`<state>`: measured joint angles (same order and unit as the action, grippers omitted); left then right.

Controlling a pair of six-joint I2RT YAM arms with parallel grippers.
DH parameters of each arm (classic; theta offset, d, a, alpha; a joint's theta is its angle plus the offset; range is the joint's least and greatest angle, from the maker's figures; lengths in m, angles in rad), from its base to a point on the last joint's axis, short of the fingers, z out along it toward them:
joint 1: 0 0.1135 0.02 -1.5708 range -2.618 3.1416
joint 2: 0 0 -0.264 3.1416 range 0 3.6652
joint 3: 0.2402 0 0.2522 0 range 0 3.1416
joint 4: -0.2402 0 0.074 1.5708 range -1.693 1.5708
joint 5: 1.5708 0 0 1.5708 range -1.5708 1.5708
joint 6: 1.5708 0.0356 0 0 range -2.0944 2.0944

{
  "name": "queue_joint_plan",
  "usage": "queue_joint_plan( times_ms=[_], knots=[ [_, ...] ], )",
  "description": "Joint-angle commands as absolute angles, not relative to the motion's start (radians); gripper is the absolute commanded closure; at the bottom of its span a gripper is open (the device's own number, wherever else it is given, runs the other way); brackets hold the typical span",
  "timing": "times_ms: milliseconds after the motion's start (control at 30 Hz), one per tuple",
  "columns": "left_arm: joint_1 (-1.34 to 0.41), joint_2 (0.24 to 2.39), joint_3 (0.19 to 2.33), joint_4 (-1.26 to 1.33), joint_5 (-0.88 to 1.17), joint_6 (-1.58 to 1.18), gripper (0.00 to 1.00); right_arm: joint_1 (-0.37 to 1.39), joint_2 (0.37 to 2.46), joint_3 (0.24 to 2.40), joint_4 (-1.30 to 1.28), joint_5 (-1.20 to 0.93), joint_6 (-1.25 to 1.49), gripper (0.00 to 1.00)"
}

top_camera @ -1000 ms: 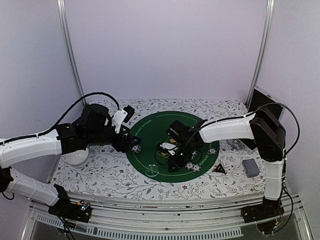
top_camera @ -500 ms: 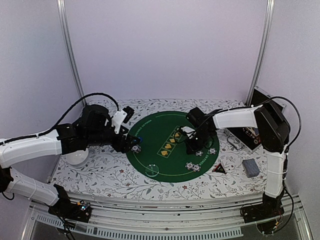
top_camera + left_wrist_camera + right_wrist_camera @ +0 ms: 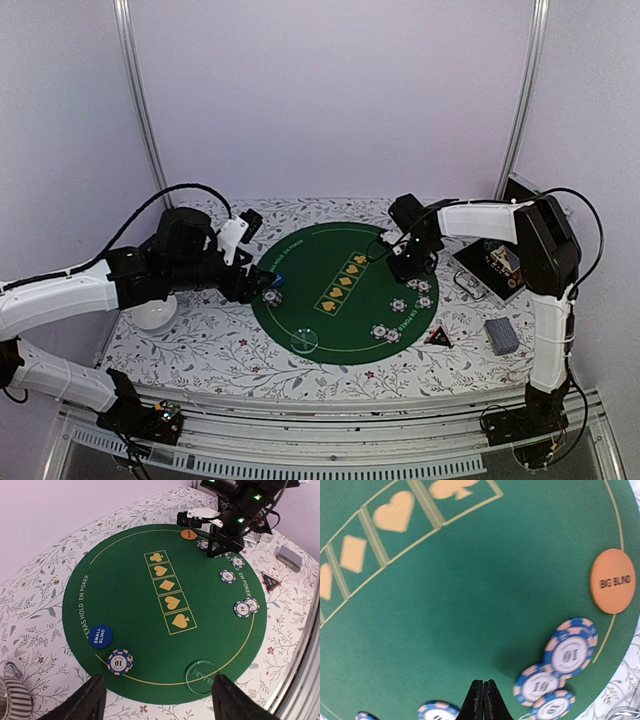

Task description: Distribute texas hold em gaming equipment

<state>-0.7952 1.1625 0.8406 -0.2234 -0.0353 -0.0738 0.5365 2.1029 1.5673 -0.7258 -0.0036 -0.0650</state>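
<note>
A floral tabletop [image 3: 200, 350] carries a round green poker mat [image 3: 300, 300] printed with a row of five card-suit boxes. The left arm reaches over the mat's left edge. Its left tool [image 3: 157, 680] hangs above the mat, fingers spread wide with nothing between them. The right arm stretches over the mat's far right side. The right tool [image 3: 483, 682] has its fingers pressed together and empty, pointing down toward the green beside some chips.

A white bowl [image 3: 155, 315] sits on the cloth left of the mat, partly under the left arm. A striped mug [image 3: 10, 700] stands off the mat's left side. A deck of grey-blue-backed cards [image 3: 502, 335] lies on the cloth right of the mat — well apart from both tools.

On the mat, a clear dealer button [image 3: 202, 676] lies at the near edge, a blue small-blind button [image 3: 100, 635] at the left and an orange big-blind button [image 3: 612, 581] at the far right. A lone chip [image 3: 120, 661] lies just beside the blue button. A four-chip cluster [image 3: 569, 653] overlaps near the orange one. Along the right rim lie a single chip [image 3: 227, 576] and a touching pair of chips [image 3: 241, 608].
</note>
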Motion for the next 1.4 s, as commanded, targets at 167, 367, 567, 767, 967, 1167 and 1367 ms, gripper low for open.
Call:
queue_joint_plan(
  times_ms=[167,367,567,767,967,1167,1367],
  knots=[
    [-0.782,1.147,0.826,-0.222,-0.033,-0.066,0.25,0.771,1.917,1.322,-0.723,-0.312,-0.055,0.96],
    [-0.781,1.157,0.827,-0.218,-0.028,-0.061,0.25,0.803,1.968,1.264,-0.723,-0.344,-0.033,0.96],
    [-0.781,1.146,0.818,-0.223,-0.037,-0.059,0.25,0.732,1.974,1.268,-0.797,-0.107,-0.005,0.96],
    [-0.780,1.146,0.816,-0.224,-0.044,-0.050,0.25,0.632,2.010,1.363,-0.820,0.048,0.009,0.96],
    [-0.778,1.137,0.817,-0.238,-0.051,-0.049,0.25,0.557,2.121,1.512,-0.799,0.107,-0.079,0.97],
    [-0.775,1.117,0.810,-0.240,-0.065,-0.041,0.25,0.526,2.180,1.644,-0.836,0.119,-0.113,0.97],
    [-0.776,1.115,0.803,-0.232,-0.062,-0.044,0.25,0.601,2.052,1.571,-0.836,-0.010,-0.111,0.97]
  ],
)
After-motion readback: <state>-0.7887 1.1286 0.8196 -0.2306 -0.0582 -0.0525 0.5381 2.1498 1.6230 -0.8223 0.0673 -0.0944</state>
